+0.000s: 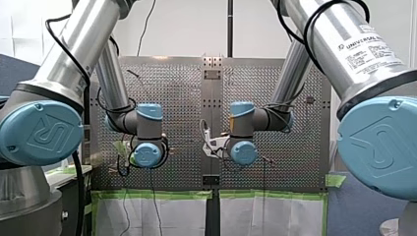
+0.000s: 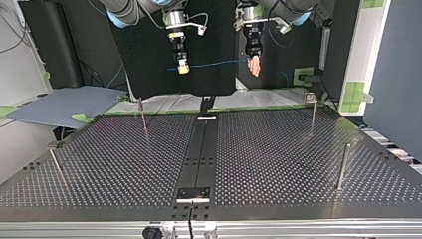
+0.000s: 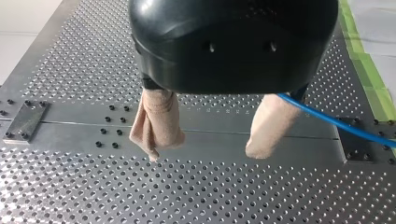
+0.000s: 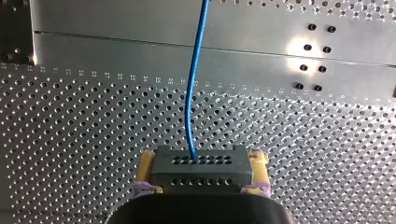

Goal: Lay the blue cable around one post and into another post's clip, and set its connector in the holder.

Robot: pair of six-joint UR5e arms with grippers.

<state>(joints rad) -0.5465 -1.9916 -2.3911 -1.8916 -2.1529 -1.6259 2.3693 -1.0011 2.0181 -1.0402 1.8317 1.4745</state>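
My right gripper is shut on a black connector with rows of holes, held between its yellow pads. The blue cable leaves the connector and runs ahead over the perforated table. In the top view both grippers hang high above the table's far edge. My right gripper is at the left, and the blue cable stretches from it across to my left gripper. My left gripper is open, its beige fingers wide apart. The cable passes in front of one finger and trails away to the side.
Thin metal posts stand on the table: two far ones and two near ones. A dark centre strip carries a small plate near the near edge. Green tape lines the table's edge.
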